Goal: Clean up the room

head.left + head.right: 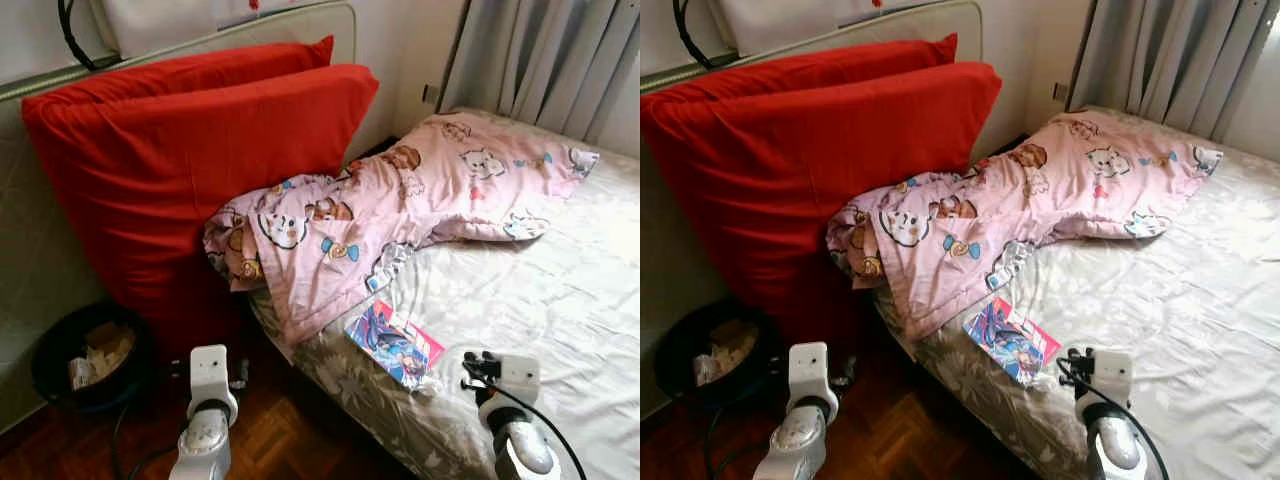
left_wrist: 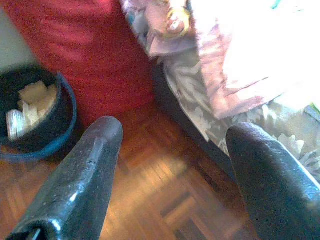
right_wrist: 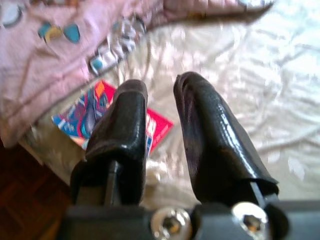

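Note:
A colourful comic book point(image 1: 393, 343) lies flat on the near corner of the bed point(image 1: 560, 300), just below the edge of a crumpled pink cartoon blanket point(image 1: 400, 200). My right gripper point(image 3: 160, 87) hovers above the bed sheet, pointing at the comic book point(image 3: 90, 117). Its fingers are partly open with a clear gap and nothing between them. My left gripper point(image 2: 172, 132) hangs open over the wooden floor point(image 2: 165, 190) beside the bed, holding nothing. Both silver arms enter low in the eye views, the left arm point(image 1: 205, 420) over the floor and the right arm point(image 1: 515, 420) over the bed corner.
Two big red pillows point(image 1: 190, 150) stand against the headboard to the left of the bed. A black bin point(image 1: 85, 355) with crumpled paper in it sits on the floor at their foot. Grey curtains point(image 1: 560, 60) hang behind the bed.

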Tool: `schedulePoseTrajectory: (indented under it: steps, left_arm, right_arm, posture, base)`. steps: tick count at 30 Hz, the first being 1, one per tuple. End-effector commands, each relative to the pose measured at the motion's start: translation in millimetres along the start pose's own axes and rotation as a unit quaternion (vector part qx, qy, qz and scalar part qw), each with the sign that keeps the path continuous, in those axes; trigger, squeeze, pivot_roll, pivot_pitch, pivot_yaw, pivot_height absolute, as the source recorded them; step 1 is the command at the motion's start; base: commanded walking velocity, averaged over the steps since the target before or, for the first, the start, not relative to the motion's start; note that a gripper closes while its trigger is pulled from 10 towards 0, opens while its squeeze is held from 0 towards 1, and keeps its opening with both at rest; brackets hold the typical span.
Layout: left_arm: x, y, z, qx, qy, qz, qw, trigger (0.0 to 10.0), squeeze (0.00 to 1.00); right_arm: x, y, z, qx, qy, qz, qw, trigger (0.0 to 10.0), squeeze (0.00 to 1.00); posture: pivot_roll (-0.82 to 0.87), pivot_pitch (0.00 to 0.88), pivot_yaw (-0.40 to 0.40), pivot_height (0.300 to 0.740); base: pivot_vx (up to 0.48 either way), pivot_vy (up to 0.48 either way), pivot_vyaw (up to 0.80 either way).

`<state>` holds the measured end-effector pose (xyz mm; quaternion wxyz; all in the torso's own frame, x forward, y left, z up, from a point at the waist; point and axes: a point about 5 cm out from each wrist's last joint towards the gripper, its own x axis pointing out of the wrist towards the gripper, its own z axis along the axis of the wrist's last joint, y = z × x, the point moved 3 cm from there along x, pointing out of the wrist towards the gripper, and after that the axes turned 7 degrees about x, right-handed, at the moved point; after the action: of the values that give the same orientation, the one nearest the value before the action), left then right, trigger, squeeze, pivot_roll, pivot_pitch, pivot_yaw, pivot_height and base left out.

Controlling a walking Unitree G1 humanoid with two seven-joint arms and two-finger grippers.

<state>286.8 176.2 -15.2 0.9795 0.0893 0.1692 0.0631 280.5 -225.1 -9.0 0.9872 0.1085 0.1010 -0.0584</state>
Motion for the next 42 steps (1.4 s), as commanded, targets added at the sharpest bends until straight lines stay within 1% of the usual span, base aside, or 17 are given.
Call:
schedulePoseTrajectory:
  steps: [1,5,7,11,12,13,14,15,16,19,21,25,30,31,35,39,42]
  left_arm:
    - [-4.0,1.5,2,0.013,-0.026,0.003,1.000,10.0,0.00]
    - [-10.2,0.9,-1,0.012,-0.043,-0.003,0.999,10.0,0.00]
    - [-15.0,1.2,-2,0.023,-0.058,-0.007,0.998,10.0,0.00]
    - [-18.8,0.8,-4,0.027,-0.065,-0.012,0.997,10.0,0.00]
    - [-25.8,16.7,6,0.038,-0.115,0.001,0.993,10.0,0.00]
    - [-32.0,29.3,14,0.047,-0.148,0.011,0.988,10.0,0.00]
    - [-32.0,29.3,14,0.047,-0.148,0.011,0.988,10.0,0.00]
    - [-39.2,43.3,33,0.049,-0.192,0.023,0.980,10.0,0.00]
    - [-39.2,43.3,33,0.049,-0.192,0.023,0.980,10.0,0.00]
    - [-34.4,48.9,41,0.026,-0.199,0.033,0.979,10.0,0.00]
    - [-32.5,47.0,43,0.024,-0.201,0.026,0.979,10.0,0.00]
    - [-32.1,38.3,45,0.006,-0.196,-0.009,0.980,10.0,0.00]
    - [-32.3,34.5,41,-0.004,-0.184,-0.011,0.983,10.0,0.00]
    - [-32.8,30.2,39,-0.005,-0.180,-0.020,0.983,10.0,0.00]
    - [-34.3,25.2,35,-0.007,-0.172,-0.033,0.985,10.0,0.00]
    - [-34.5,26.4,34,-0.006,-0.172,-0.032,0.985,10.0,0.00]
    - [-33.9,28.1,35,-0.006,-0.171,-0.032,0.985,10.0,0.00]
  right_arm:
    - [-2.8,1.6,5,0.007,-0.024,0.004,1.000,10.0,0.00]
    - [-6.6,1.5,12,0.009,-0.049,0.009,0.999,10.0,0.00]
    - [-11.9,3.2,14,0.009,-0.059,0.018,0.998,10.0,0.00]
    - [-18.6,5.2,11,0.011,-0.054,0.032,0.998,10.0,0.00]
    - [-23.1,5.6,9,0.008,-0.052,0.036,0.998,10.0,0.00]
    - [-25.2,5.1,9,0.007,-0.052,0.036,0.998,10.0,0.00]
    - [-25.2,5.1,9,0.007,-0.052,0.036,0.998,10.0,0.00]
    - [-28.4,-3.0,9,0.011,-0.056,0.013,0.998,10.0,0.00]
    - [-28.4,-3.0,9,0.011,-0.056,0.013,0.998,10.0,0.00]
    - [-31.5,-17.4,9,0.010,-0.055,-0.025,0.998,10.0,0.00]
    - [-31.8,-18.8,9,0.013,-0.056,-0.029,0.998,10.0,0.00]
    - [-34.3,-12.0,16,0.006,-0.064,-0.007,0.998,10.0,0.00]
    - [-36.7,-10.5,15,0.002,-0.061,-0.004,0.998,10.0,0.00]
    - [-36.9,-9.3,16,0.007,-0.061,0.000,0.998,10.0,0.00]
    - [-35.8,-8.2,14,0.010,-0.056,0.004,0.998,10.0,0.00]
    - [-33.5,-0.9,16,0.009,-0.058,0.020,0.998,10.0,0.00]
    - [-34.1,1.0,16,0.009,-0.055,0.022,0.998,10.0,0.00]
  posture:
    - [-0.09,0.000,0.005,0.740]
    - [-0.10,0.000,0.003,0.740]
    - [-0.10,0.000,0.007,0.740]
    - [-0.09,0.000,0.004,0.740]
    - [-0.08,0.000,0.000,0.740]
    - [-0.07,0.000,-0.001,0.740]
    - [-0.07,0.000,-0.001,0.740]
    - [-0.08,0.000,0.005,0.740]
    - [-0.08,0.000,0.005,0.740]
    - [-0.09,0.000,0.028,0.740]
    - [-0.09,0.000,0.035,0.740]
    - [-0.11,0.000,0.040,0.740]
    - [-0.11,0.000,0.036,0.740]
    - [-0.11,0.000,0.037,0.740]
    - [-0.12,0.000,0.037,0.740]
    - [-0.12,0.000,0.038,0.740]
    - [-0.12,0.000,0.039,0.740]
  base:
    - [0.000,0.000,0.00]
    - [0.000,0.000,0.00]
    - [0.000,0.000,0.00]
    - [0.000,0.000,0.00]
    - [0.000,0.000,0.00]
    - [0.000,0.000,0.00]
    - [0.000,0.000,0.00]
    - [0.000,0.000,0.00]
    - [0.000,0.000,0.00]
    - [0.000,0.000,0.00]
    - [0.000,0.000,0.00]
    - [0.000,0.000,0.00]
    - [0.000,0.000,0.00]
    - [0.000,0.000,0.00]
    - [0.000,0.000,0.00]
    - [0.000,0.000,0.00]
    - [0.000,0.000,0.00]
